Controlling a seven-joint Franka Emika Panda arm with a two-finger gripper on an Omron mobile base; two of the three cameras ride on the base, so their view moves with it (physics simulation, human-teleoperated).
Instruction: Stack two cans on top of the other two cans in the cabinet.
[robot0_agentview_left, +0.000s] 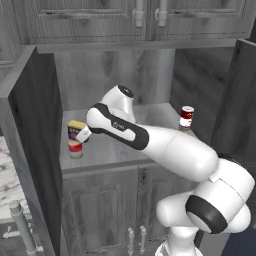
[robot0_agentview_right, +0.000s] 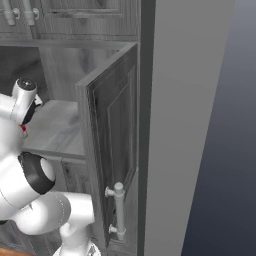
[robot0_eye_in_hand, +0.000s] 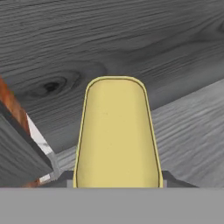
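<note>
- My gripper (robot0_agentview_left: 83, 133) sits at the left end of the cabinet (robot0_agentview_left: 30, 125) shelf recess, clenched around the blue can (robot0_agentview_left: 76, 130). In the hand view its yellow top (robot0_eye_in_hand: 116, 131) rises between my finger tips, which I take as proof of the grasp.
- The blue can is held near the pale red-topped can (robot0_agentview_left: 75, 149). I hold it there because that lower can is its base in the stack. I cannot tell whether they are touching, or whether the weight is fully set down.
- The red can (robot0_agentview_left: 186, 118) stands at the far right of the cabinet shelf, well apart from my gripper. It appears to sit on a low yellowish-green can (robot0_agentview_left: 185, 129), so I judge that pair already stacked.
- The cabinet doors stand swung open on both sides, which gives my arm room to reach in.
</note>
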